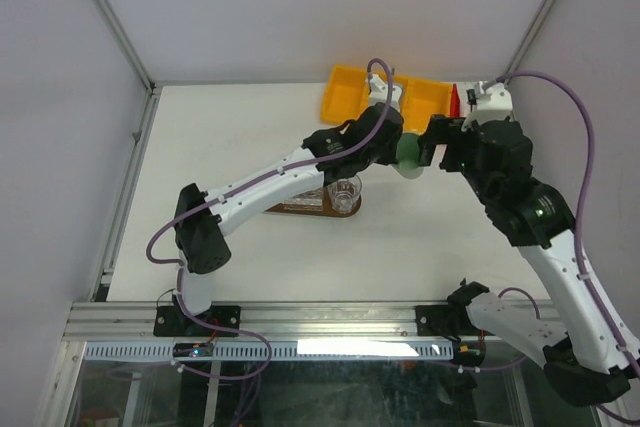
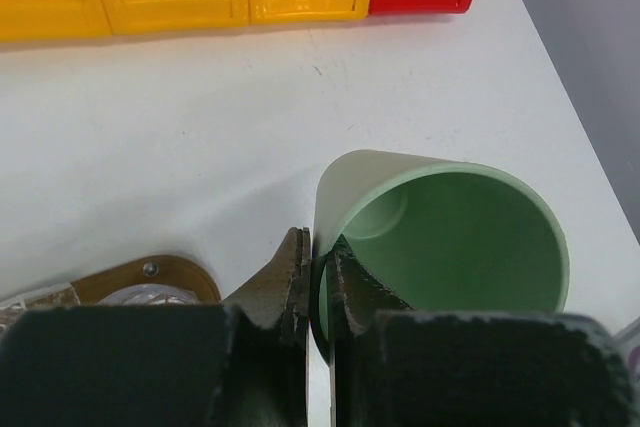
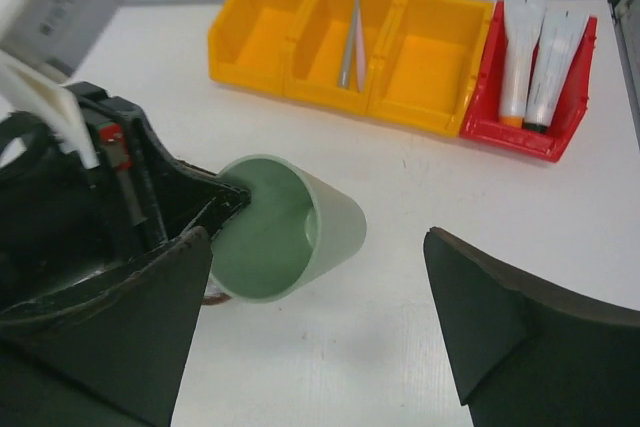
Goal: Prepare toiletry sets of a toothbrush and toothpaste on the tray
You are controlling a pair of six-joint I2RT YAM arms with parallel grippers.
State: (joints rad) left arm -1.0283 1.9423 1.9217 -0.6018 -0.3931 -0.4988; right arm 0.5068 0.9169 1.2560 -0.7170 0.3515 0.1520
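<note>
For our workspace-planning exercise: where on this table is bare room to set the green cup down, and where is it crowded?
Free: the table left of the yellow bin, beyond the left arm; the near strip in front of the tray. Crowded: around the green cup, pinched by the left end effector with the open right end effector beside it.

Toothbrushes in yellow bin, tubes in red bin, brown tray
</note>
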